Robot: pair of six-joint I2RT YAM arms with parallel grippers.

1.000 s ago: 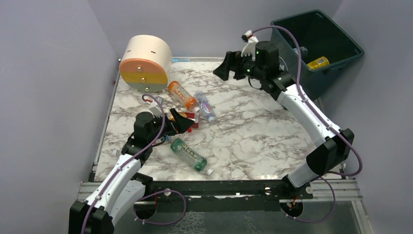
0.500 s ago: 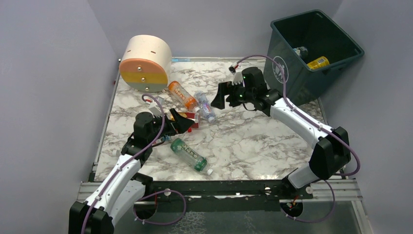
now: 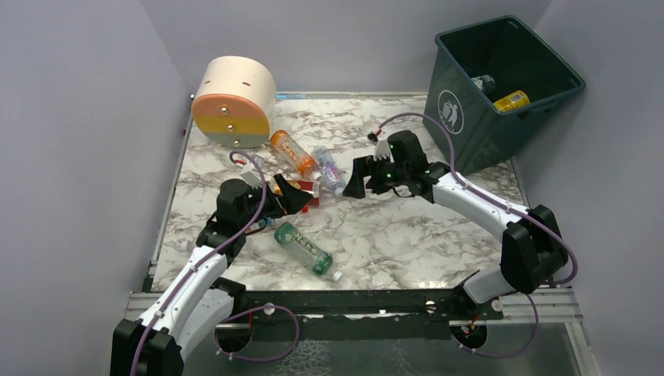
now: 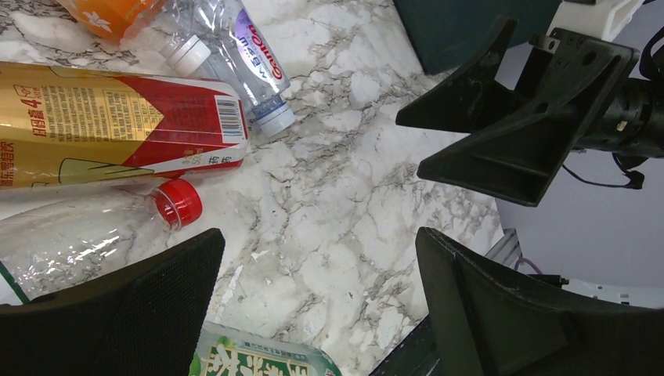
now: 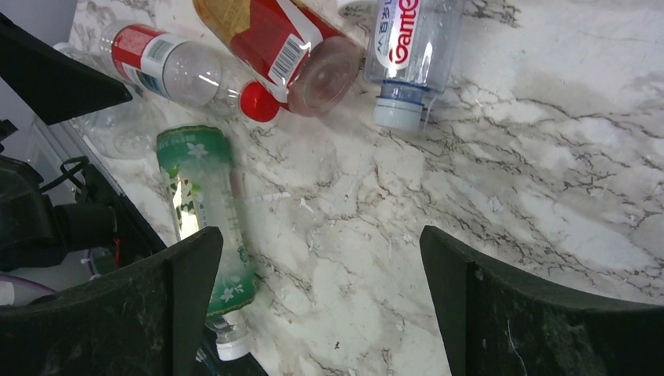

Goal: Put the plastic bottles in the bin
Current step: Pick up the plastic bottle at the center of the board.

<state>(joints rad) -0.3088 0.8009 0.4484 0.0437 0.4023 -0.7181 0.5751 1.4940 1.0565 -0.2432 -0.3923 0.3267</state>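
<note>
The left gripper [image 3: 291, 196] is held spread low over the marble-patterned table [image 3: 407, 235], with nothing pinched. A clear plastic bottle with a red cap [image 4: 94, 231] and a red-and-gold labelled bottle [image 4: 117, 125] are seen just beside its fingers. The right gripper [image 3: 355, 178] is likewise held spread and empty, near a clear bottle with a blue-and-red label [image 5: 407, 47]. A green-tinted bottle [image 3: 305, 248] and an orange bottle [image 3: 294, 153] are found lying on the table. A yellow bottle [image 3: 513, 100] is seen inside the dark teal square plastic bin [image 3: 470, 117] at the far right corner.
</note>
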